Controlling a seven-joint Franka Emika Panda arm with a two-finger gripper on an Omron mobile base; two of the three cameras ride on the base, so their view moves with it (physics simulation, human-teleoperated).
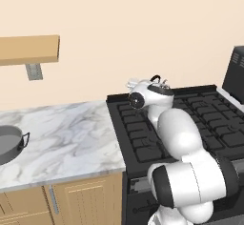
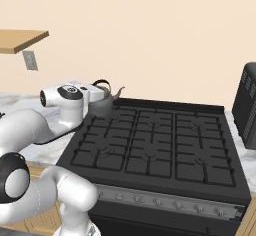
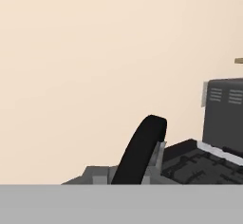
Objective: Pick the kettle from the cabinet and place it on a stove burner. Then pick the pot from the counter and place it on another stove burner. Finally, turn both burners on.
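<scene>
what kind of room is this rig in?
A rendered home kitchen, by the look of it: a black stove with cast-iron grates, a white marble counter over wooden cabinet doors, and a kettle and pot out.

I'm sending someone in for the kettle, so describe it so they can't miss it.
Find the black stove against the cream wall. At its back left corner, by the marble counter, the robot's gripper is shut on the kettle. It is small, dark grey and rounded, with a short spout and a black arched handle, unlike the wide shallow pot far along the counter.
</scene>
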